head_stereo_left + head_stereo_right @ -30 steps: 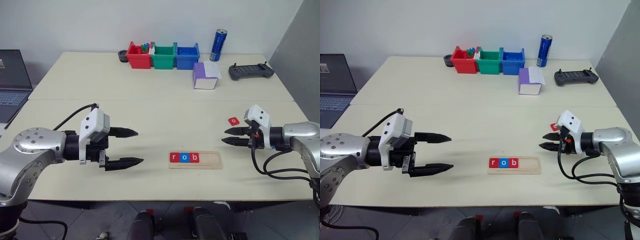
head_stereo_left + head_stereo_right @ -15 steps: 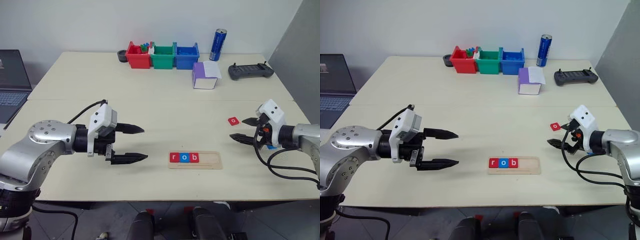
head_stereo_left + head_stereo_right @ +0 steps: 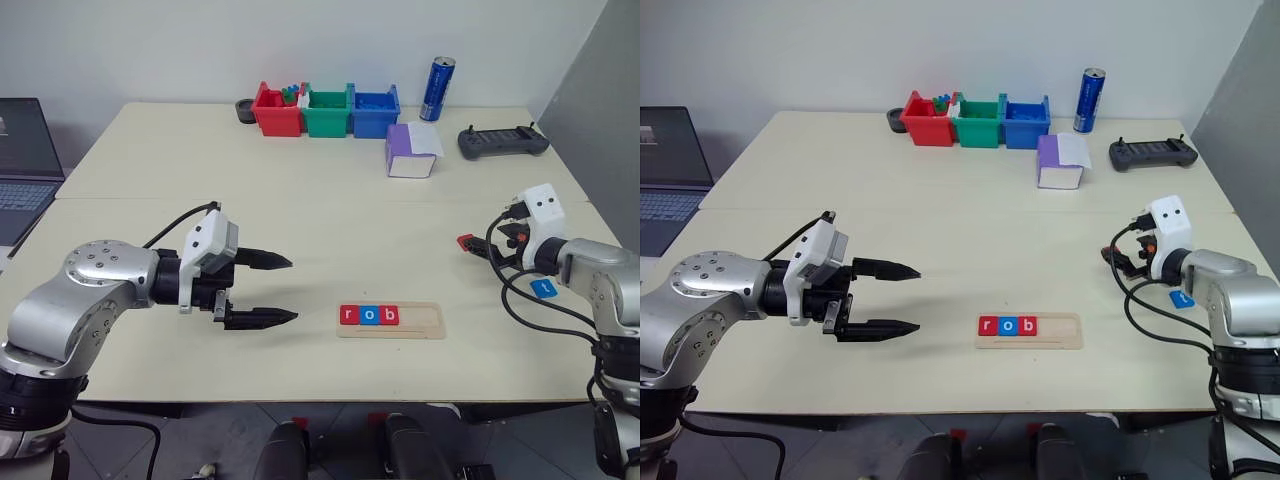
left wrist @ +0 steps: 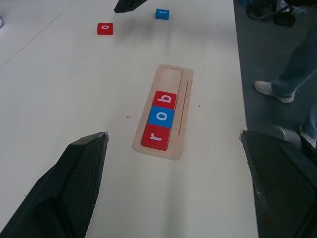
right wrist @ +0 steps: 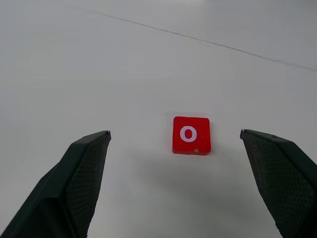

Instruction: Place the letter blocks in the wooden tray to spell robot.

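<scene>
Table [image 3: 300, 215] of pale cream holds a wooden tray [image 3: 392, 320] near its front edge, with red r, blue o, red b filling its left end. Left gripper [image 3: 270, 290] hovers beside it, fingers apart. Right gripper [image 5: 176, 141], fingers spread, frames a loose red o tile [image 5: 191, 135]; a blue tile [image 3: 543, 288] lies nearby.

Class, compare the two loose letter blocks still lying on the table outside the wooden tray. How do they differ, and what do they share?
1. Colour: the red block is red; the blue block is blue.
2. Letter: the red block shows a white "o"; the blue block shows a white "t".
3. Place: the red block lies ahead of the open right gripper; the blue block lies beside that arm.

Both are small square tiles lying flat outside the wooden tray.
</scene>
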You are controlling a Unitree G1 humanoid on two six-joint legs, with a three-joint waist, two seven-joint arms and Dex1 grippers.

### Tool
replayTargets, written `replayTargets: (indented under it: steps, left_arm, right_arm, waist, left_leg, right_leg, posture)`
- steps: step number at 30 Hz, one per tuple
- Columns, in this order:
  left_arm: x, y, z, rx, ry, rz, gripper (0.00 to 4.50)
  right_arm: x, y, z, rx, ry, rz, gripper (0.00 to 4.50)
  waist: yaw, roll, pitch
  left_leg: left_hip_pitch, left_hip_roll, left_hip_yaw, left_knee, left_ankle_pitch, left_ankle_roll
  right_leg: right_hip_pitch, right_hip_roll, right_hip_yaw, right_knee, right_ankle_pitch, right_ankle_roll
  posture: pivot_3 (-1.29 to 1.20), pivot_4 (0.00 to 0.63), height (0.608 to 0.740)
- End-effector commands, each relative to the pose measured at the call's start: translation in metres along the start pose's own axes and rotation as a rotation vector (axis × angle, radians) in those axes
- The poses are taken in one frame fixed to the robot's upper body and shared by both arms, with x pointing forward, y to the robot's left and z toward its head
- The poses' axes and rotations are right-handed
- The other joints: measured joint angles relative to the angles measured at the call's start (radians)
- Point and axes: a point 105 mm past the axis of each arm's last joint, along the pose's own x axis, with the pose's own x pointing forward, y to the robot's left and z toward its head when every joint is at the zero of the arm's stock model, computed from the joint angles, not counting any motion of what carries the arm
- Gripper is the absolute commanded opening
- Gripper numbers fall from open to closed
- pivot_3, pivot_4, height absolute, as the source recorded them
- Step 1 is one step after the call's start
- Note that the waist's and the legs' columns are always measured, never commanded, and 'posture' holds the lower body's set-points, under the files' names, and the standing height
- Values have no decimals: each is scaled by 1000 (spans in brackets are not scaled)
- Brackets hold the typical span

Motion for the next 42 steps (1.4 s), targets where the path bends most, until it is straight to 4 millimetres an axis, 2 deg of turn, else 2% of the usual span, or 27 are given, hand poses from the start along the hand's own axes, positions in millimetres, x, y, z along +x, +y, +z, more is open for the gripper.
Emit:
replayTargets:
  steps: [1,10,13,19,27,42]
  left_arm:
    - [-7,-3,8,37,-6,9,4500]
    - [-8,-3,8,31,-12,31,4500]
    - [-8,-3,9,32,-13,36,4500]
    - [-11,-6,10,30,-11,50,4500]
    - [-11,-10,10,23,-13,69,4500]
    - [-12,-9,9,14,-13,91,4500]
  right_arm:
    - [-3,-9,14,19,-30,-37,4459]
    - [10,-3,10,1,25,33,4459]
    - [17,-8,5,-24,58,48,4459]
    - [26,-23,16,-35,69,18,4459]
    - [32,-22,25,-46,59,39,4459]
    - [39,-21,26,-31,61,36,4459]
  waist:
    - [0,0,0]
    - [-1,0,0]
    - [-1,0,0]
    - [-4,0,0]
    - [-2,0,0]
    - [-2,0,0]
  left_leg:
    - [0,0,0,0,0,0]
    - [0,0,0,0,0,0]
    - [0,0,0,0,0,0]
    - [0,0,0,0,0,0]
    - [-1,0,0,0,0,0]
    - [0,0,0,0,0,0]
  right_leg:
    - [-1,0,0,0,0,0]
    - [-1,0,0,0,0,0]
    - [-1,0,0,0,0,0]
    - [-1,0,0,0,0,0]
    - [-1,0,0,0,0,0]
    - [-1,0,0,0,0,0]
  posture:
    - [0,150,740]
    - [0,150,740]
    - [0,150,740]
    - [0,150,740]
    - [0,150,740]
    - [0,150,740]
